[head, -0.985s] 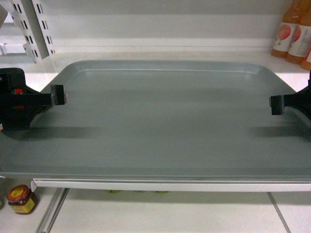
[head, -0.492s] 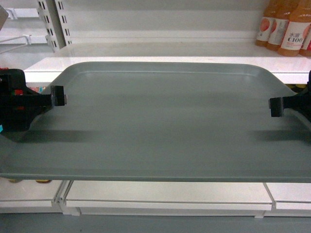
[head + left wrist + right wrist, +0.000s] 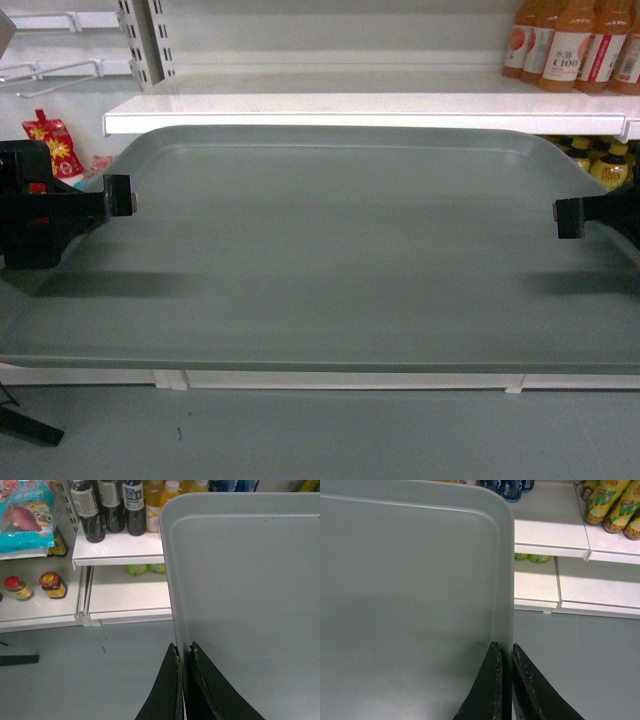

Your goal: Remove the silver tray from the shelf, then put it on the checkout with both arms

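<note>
The silver tray hangs before the shelf (bottles behind), 1 hand at each side edge.

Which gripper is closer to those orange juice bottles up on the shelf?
Right. The right gripper grips the silver tray below the orange juice bottles; the left gripper clamps the opposite edge.

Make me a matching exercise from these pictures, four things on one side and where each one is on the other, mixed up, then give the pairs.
Things
1. silver tray
2. left gripper
3. orange juice bottles
4. red-lidded jars

Places
A. on the top shelf, far right
B. clamped on the tray's left rim
C. low shelf, near the floor
D. held in the air between both grippers

Pairs: 1-D, 2-B, 3-A, 4-C
</note>
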